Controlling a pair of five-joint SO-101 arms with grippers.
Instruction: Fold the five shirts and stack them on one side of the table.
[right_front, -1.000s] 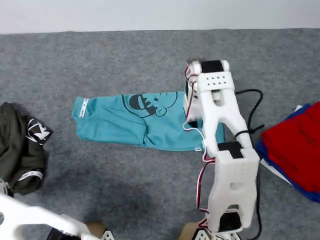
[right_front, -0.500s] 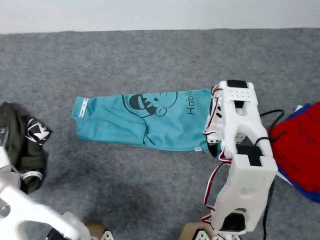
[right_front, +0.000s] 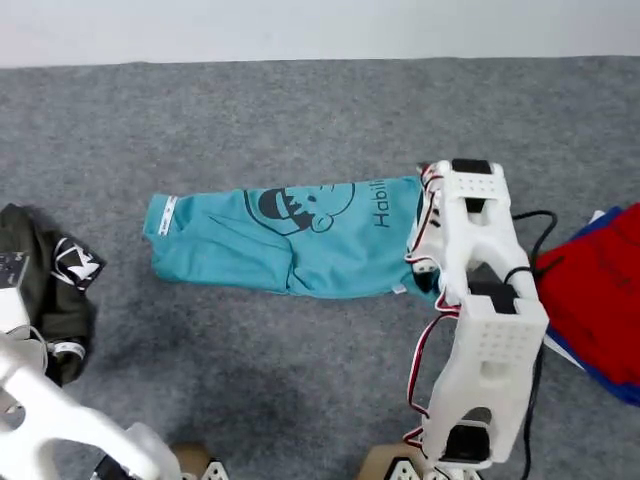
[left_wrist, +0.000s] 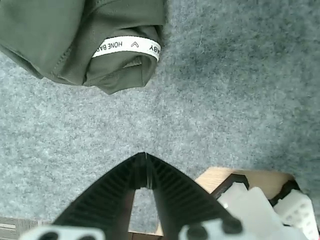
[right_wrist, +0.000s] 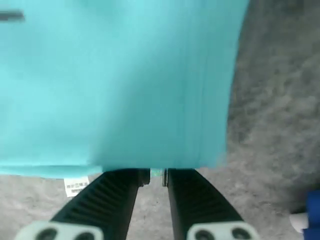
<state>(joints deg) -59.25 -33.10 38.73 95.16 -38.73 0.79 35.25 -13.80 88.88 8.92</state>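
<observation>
teal shirt (right_front: 290, 240): middle of the table (right_front: 300, 110), folded into a long strip, print side up
right gripper (right_wrist: 156, 175): at the teal shirt's (right_wrist: 115, 80) right end, low on the hem; jaws pretty much together, with nothing pinched between the tips
left gripper (left_wrist: 146, 162): near the table's front left edge, over bare grey; jaws closed tip to tip, holding nothing
olive shirt (right_front: 35, 285): crumpled at the left edge, just beyond the left gripper's tips (left_wrist: 75, 35)
red shirt (right_front: 590, 285): far right, lying on a blue shirt (right_front: 612, 385)
</observation>
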